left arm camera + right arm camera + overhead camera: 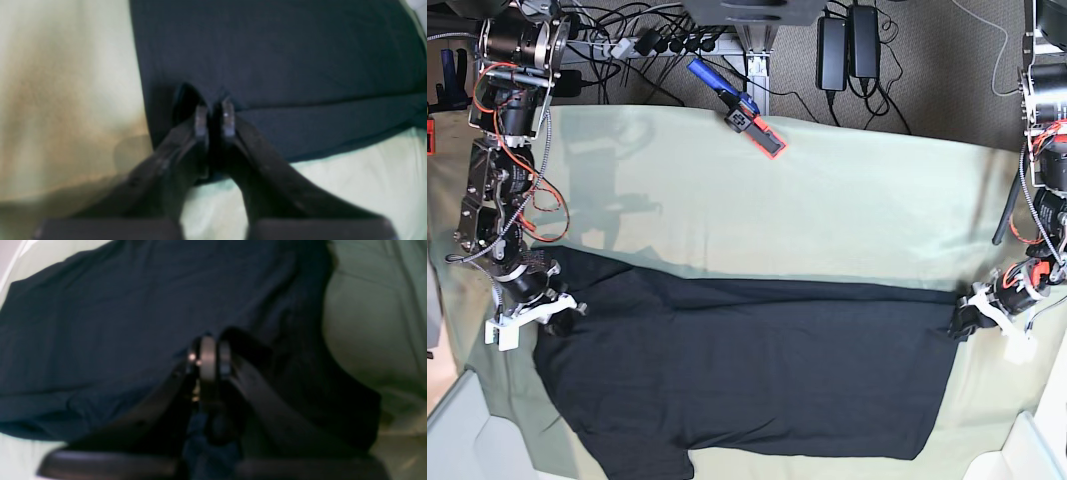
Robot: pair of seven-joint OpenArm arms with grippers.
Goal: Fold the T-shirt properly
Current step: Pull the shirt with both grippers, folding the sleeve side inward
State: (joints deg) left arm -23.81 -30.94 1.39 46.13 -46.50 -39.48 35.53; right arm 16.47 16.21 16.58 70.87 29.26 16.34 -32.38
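Base view overhead; wrist views close, sharing the T-shirt (pixel 747 365).

Matt cloth on cloth
The T-shirt (pixel 757 370) is soft matt black fabric; the table (pixel 827 210) cover is pale, creased cloth.

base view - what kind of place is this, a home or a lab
Most likely a robotics lab or workshop: a table under a pale green cloth, loose cables and power bricks on carpet behind it, and a black T-shirt spread between two robot arms.
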